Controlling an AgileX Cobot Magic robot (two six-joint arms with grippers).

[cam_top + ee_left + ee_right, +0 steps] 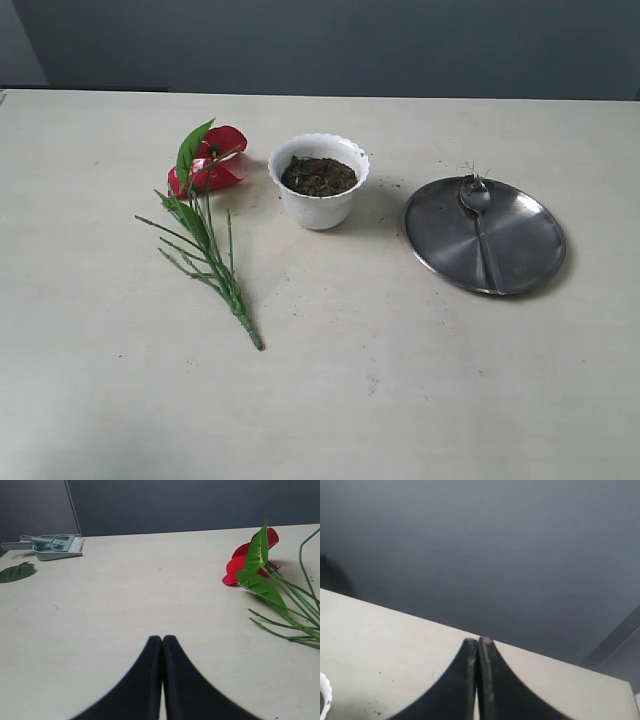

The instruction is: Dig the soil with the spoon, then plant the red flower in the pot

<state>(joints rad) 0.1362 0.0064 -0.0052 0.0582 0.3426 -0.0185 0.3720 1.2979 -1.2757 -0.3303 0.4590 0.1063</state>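
Note:
The white scalloped pot (320,200) stands mid-table, filled with dark soil (318,176). Left of it lies the red flower (207,170) with green leaves, its stems trailing toward the front. To the right, the silver spoon (480,225) rests on a round steel plate (530,255), head toward the back with a few fibres by it. Neither gripper shows in the exterior view. My left gripper (162,639) is shut and empty over bare table, the red flower (252,555) off to one side. My right gripper (477,641) is shut and empty; the pot's rim (324,695) shows at the frame edge.
A green dustpan with a brush (55,546) and a loose green leaf (16,572) lie at the table's far side in the left wrist view. The table ends at a dark wall (320,45) behind.

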